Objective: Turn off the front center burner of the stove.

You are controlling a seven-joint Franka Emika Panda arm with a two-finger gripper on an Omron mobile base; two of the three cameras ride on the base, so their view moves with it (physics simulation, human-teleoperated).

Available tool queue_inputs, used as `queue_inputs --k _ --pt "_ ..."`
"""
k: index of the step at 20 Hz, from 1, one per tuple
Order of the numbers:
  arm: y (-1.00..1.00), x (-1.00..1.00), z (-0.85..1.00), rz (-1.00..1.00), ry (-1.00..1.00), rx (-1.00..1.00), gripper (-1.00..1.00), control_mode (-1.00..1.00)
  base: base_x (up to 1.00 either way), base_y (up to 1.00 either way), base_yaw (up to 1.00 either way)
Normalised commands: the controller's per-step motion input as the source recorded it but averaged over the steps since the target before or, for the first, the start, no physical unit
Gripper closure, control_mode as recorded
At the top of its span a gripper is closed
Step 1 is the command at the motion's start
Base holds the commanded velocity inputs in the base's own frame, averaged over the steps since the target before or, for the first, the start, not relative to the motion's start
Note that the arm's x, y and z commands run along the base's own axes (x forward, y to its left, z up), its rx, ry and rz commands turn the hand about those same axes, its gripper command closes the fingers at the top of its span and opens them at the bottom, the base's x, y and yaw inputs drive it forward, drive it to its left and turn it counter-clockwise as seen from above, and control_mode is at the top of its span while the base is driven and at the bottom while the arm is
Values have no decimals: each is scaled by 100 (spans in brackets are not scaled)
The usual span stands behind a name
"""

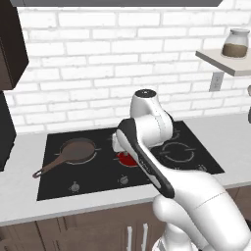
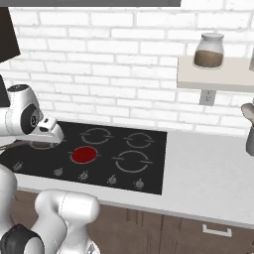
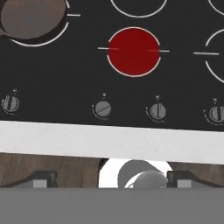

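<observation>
The stove (image 1: pixel 100 174) is a glossy black cooktop set into the grey counter. Its front center burner (image 3: pixel 134 51) glows bright red inside a thin grey ring; it also shows as the burner (image 2: pixel 84 155), and the arm half hides the burner (image 1: pixel 126 159). My gripper (image 3: pixel 111 178) hovers above the stove's front edge, looking down, open with nothing between its fingertips (image 3: pixel 43 177). Below the burner sits a row of small silver knobs; one knob (image 3: pixel 103 109) has its slot slanted, while its neighbour (image 3: pixel 157 111) stands upright.
A brown frying pan (image 1: pixel 73 152) rests on the front left burner, handle pointing to the front left. A wall shelf (image 2: pixel 218 74) at the right carries a glass jar (image 2: pixel 209 50). Wooden cabinet fronts run below the counter edge (image 3: pixel 109 142).
</observation>
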Motion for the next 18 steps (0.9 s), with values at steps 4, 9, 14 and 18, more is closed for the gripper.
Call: queue_inputs --k 4,9,14,18 --pt "5 25 -29 -22 0 2 -100 -100 0 0 0" --pt "1 19 -37 -24 0 2 -100 -100 0 0 0" --pt "0 28 -39 -24 0 9 -100 -100 0 0 0" --pt "11 28 -36 -17 0 15 -100 -100 0 0 0"
